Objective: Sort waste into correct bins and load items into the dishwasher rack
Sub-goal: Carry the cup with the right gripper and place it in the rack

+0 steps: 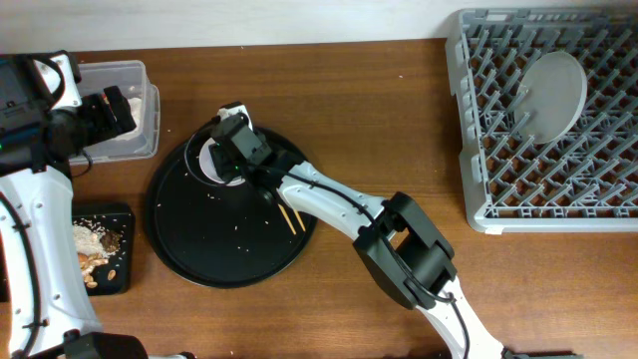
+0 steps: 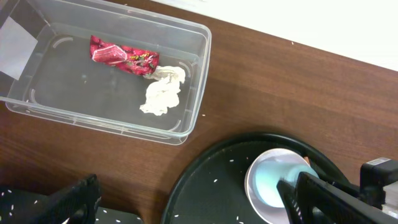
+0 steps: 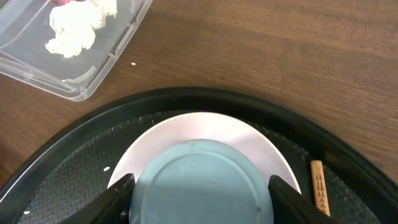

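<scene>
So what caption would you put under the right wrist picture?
The right gripper straddles the pale blue cup, which sits in a white bowl on the black tray.

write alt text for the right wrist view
The right gripper holds a pale blue cup by its sides, the cup sitting in a small white bowl on a round black tray. A clear tub with a crumpled white tissue lies at upper left; a wooden chopstick tip shows at lower right.

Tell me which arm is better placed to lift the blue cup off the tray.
Right. The right gripper sits around the upturned cup, a finger against each side. The left gripper hangs open over the tub, off the tray.
</scene>
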